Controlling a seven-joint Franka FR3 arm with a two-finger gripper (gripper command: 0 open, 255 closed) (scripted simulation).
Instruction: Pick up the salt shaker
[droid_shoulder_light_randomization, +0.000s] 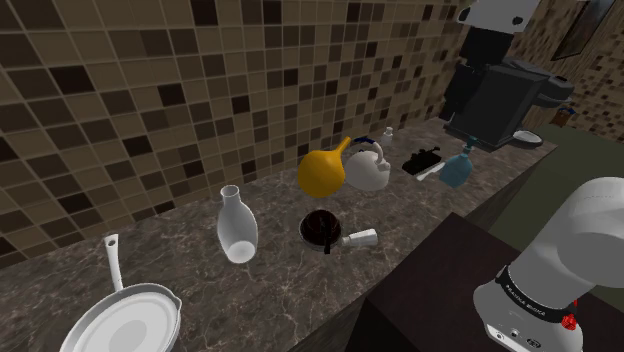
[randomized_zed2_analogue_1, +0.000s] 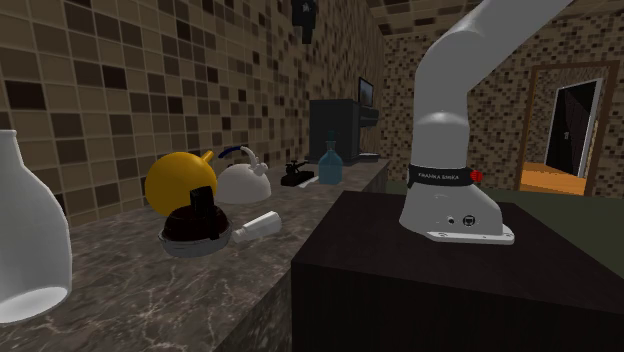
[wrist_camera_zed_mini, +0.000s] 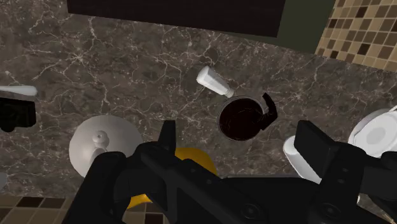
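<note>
- Gripper (wrist_camera_zed_mini: 240, 132): released, the two black fingers (wrist_camera_zed_mini: 167, 137) stand wide apart with nothing between them; it hangs above the bench (wrist_camera_zed_mini: 95, 70), looking down.
- Salt shaker (wrist_camera_zed_mini: 214, 81): white, lying on its side on the dark marbled bench, not upright.
- Shaker vs gripper, wrist view: it lies ahead of the fingertips, beyond the dark cup (wrist_camera_zed_mini: 242, 116), roughly in line with the gap between the fingers. No contact.
- Shoulder view: the shaker (droid_shoulder_light_randomization: 358, 238) lies just beside the dark cup (droid_shoulder_light_randomization: 320, 228), on the side towards the stand (droid_shoulder_light_randomization: 440, 290); cannot tell whether they touch.
- Second exterior view: the shaker (randomized_zed2_analogue_1: 256, 227) is near the bench's front edge.
- Behind the cup: yellow round jug (droid_shoulder_light_randomization: 322, 170), white kettle (droid_shoulder_light_randomization: 368, 168).
</note>
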